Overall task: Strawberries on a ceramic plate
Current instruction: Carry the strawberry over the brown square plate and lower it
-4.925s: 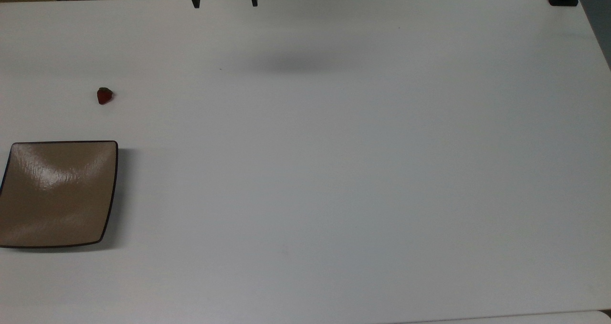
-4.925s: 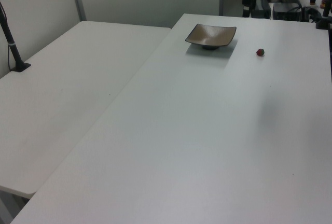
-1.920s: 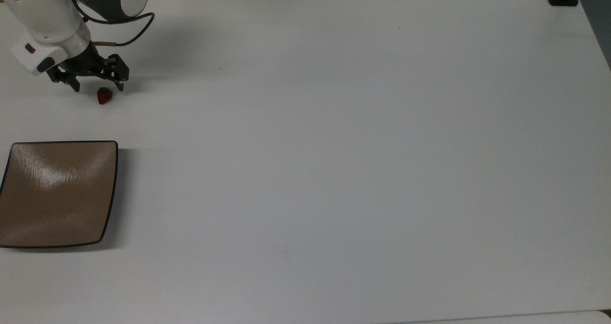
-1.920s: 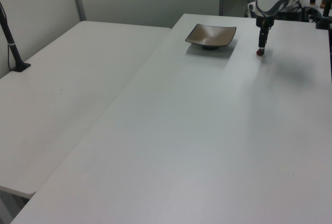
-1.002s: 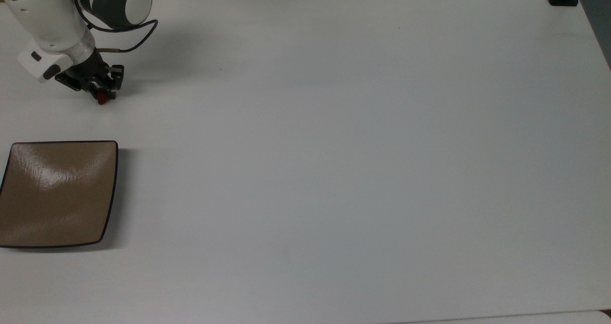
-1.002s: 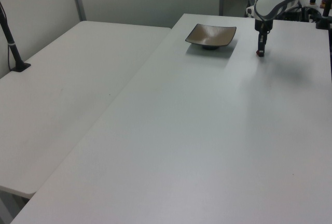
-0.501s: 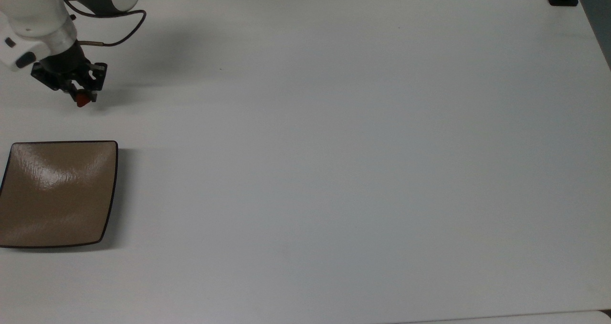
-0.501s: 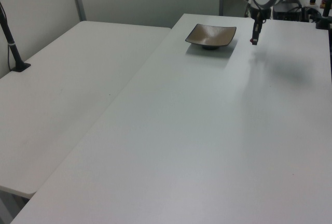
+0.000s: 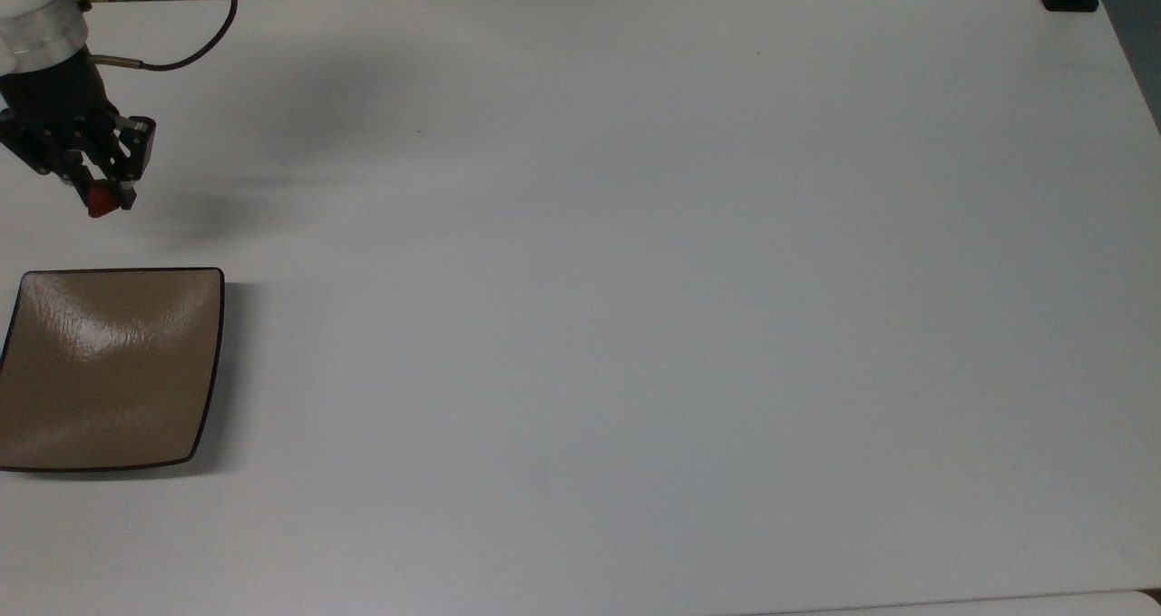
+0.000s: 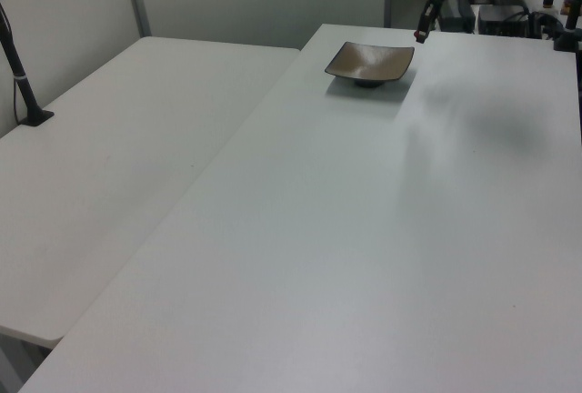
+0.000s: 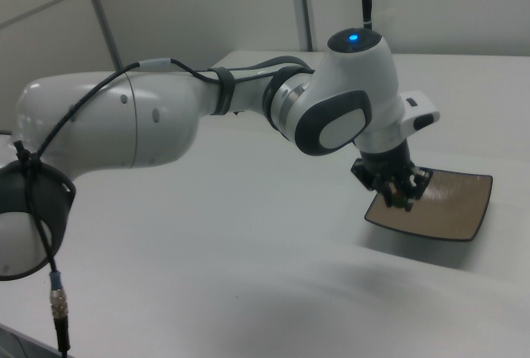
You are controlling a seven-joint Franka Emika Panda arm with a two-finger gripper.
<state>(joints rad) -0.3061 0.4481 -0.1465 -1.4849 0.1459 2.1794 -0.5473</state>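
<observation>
While my white arm (image 11: 166, 122) fills the near part of the right view, my end effector (image 11: 396, 195) hangs at its far end, pointing down, clenched on the strawberry (image 9: 101, 200). In the top view the small red strawberry sits pinched between my dark fingers (image 9: 122, 167), raised above the white surface (image 9: 635, 280), with a soft shadow beneath on the top view's right. The ceramic plate (image 9: 109, 366), square, glossy tan with a thin dark rim, rests on the surface near the top view's left edge, below the strawberry and apart from it. In the left view the plate (image 10: 369, 63) lies far back, my end effector (image 10: 421, 31) just beyond its right corner.
</observation>
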